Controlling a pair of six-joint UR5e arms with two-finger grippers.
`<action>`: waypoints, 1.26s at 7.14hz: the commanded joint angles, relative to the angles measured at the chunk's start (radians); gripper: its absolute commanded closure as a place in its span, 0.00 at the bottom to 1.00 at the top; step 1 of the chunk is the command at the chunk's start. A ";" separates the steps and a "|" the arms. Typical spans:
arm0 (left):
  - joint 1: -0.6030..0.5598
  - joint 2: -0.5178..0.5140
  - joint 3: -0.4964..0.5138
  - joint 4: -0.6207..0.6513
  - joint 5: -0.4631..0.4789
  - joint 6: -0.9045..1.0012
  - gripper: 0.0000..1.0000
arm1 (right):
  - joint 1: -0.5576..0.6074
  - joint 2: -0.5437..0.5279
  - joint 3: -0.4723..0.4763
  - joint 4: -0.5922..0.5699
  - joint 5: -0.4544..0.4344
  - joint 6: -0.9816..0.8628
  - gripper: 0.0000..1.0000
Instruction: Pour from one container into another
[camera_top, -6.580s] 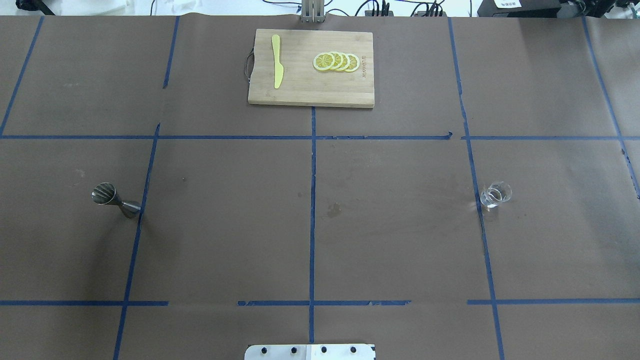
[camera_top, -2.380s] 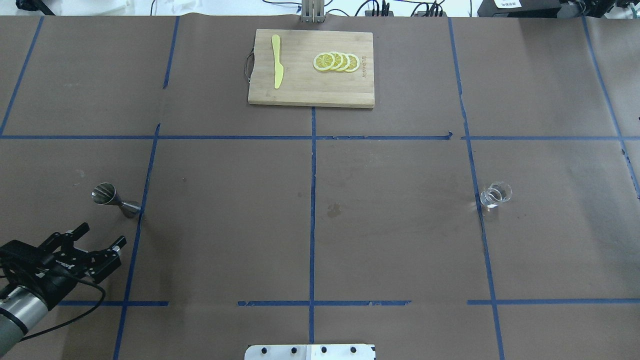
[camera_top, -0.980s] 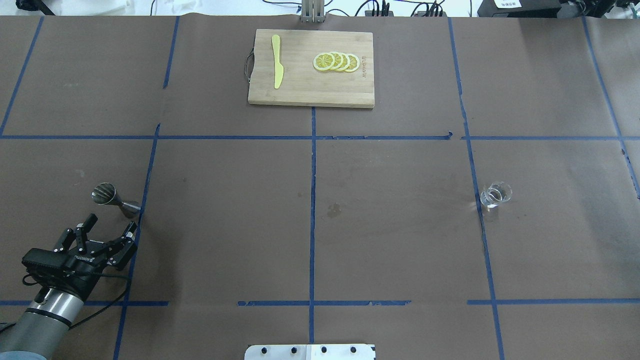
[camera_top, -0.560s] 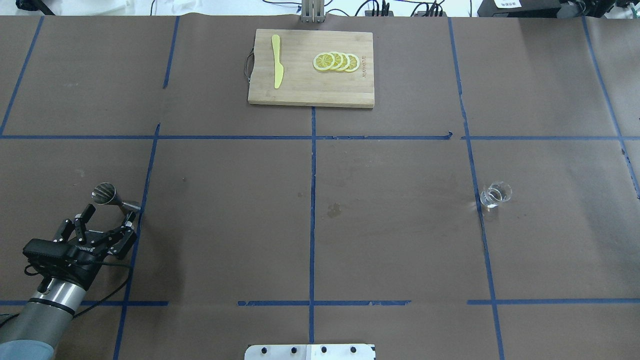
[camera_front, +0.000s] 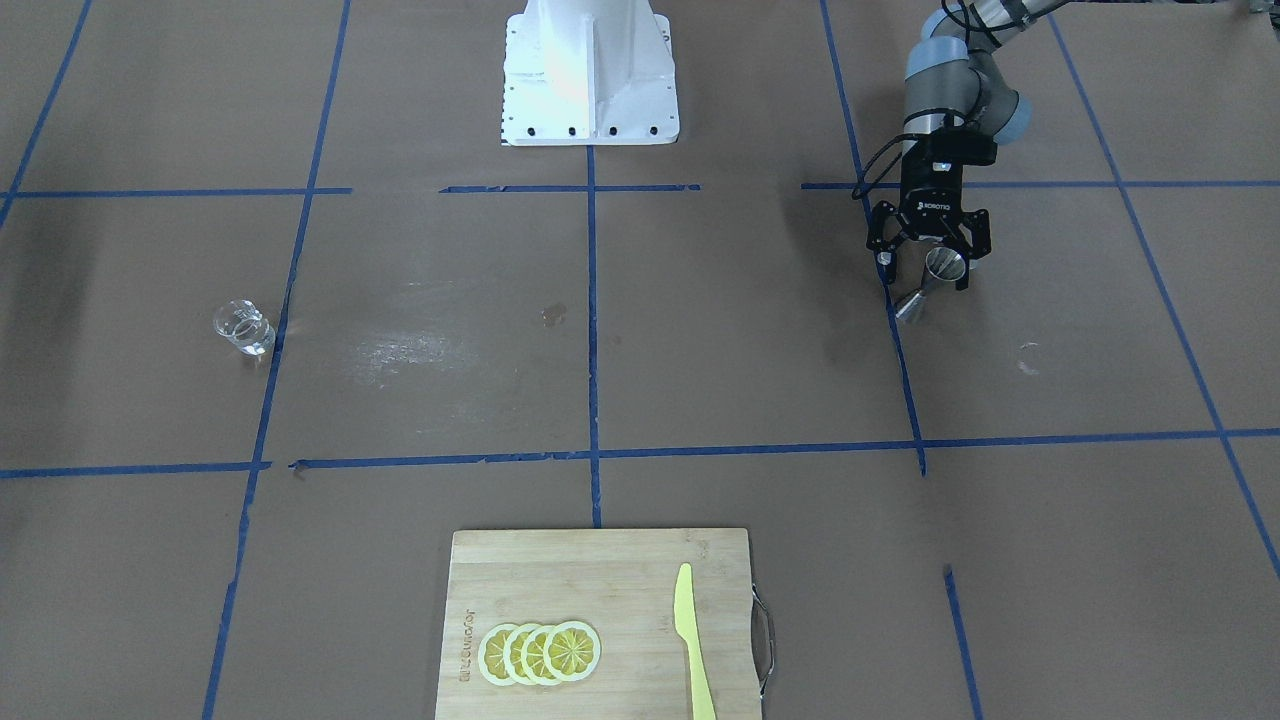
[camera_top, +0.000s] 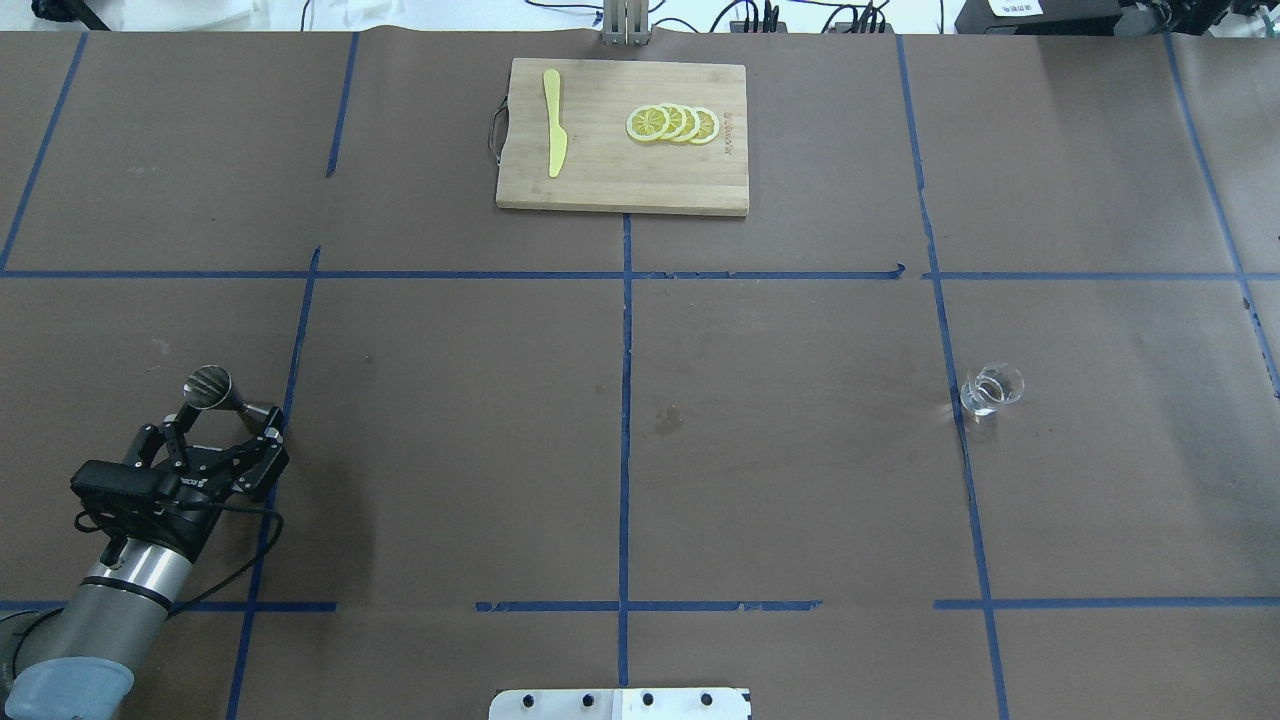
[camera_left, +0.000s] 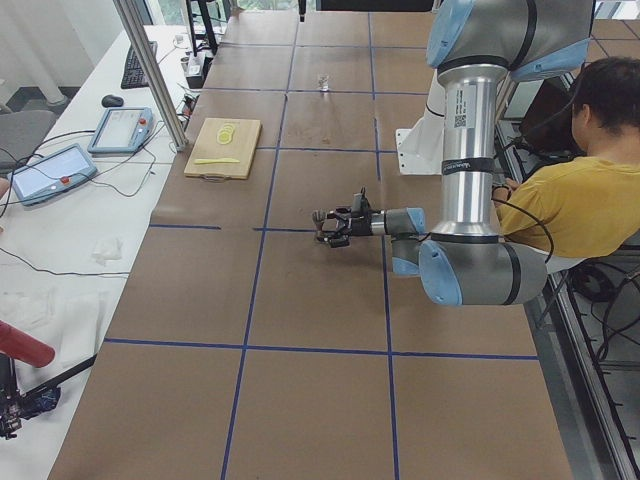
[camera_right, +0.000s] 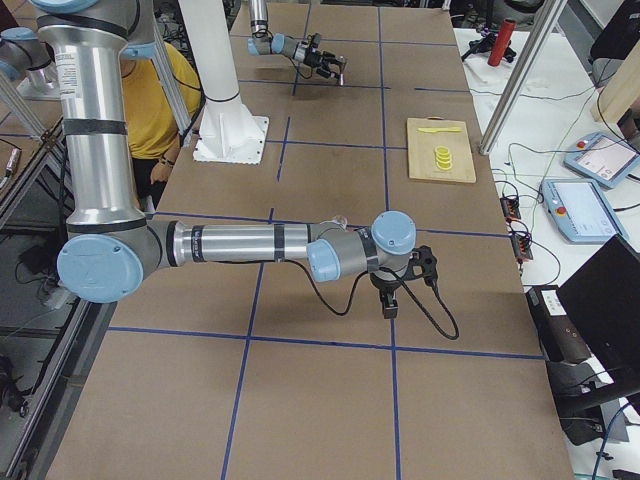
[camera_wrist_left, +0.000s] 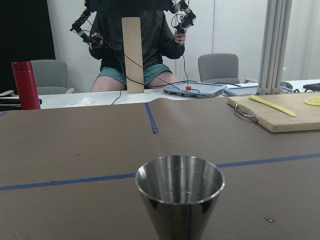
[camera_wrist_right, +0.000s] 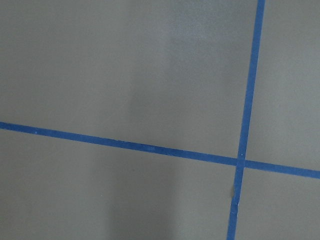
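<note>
Our left gripper (camera_top: 228, 424), jaws apart, flanks the upright jigger (camera_top: 210, 388); the glass cup (camera_top: 990, 390) stands well apart from it. Right gripper (camera_right: 389, 304): jaws open.

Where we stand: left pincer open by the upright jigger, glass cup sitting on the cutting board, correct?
No: the glass cup stands on the brown table cover, far from the cutting board, as the overhead view shows. The rest holds.

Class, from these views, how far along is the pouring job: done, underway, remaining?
Done: nothing poured yet. Underway: the left gripper is open, astride the upright jigger, not closed on it. Remaining: the glass cup stands alone far across the table; grasping, bringing together and pouring.
</note>
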 joint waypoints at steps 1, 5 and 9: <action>-0.011 -0.017 0.011 0.001 -0.008 0.000 0.01 | 0.000 0.003 -0.001 0.000 0.000 0.000 0.00; -0.043 -0.018 0.012 0.001 -0.033 0.000 0.18 | 0.000 0.003 0.001 0.000 0.000 0.000 0.00; -0.046 -0.024 0.020 0.001 -0.040 0.000 0.83 | 0.000 0.003 0.002 0.000 0.000 0.000 0.00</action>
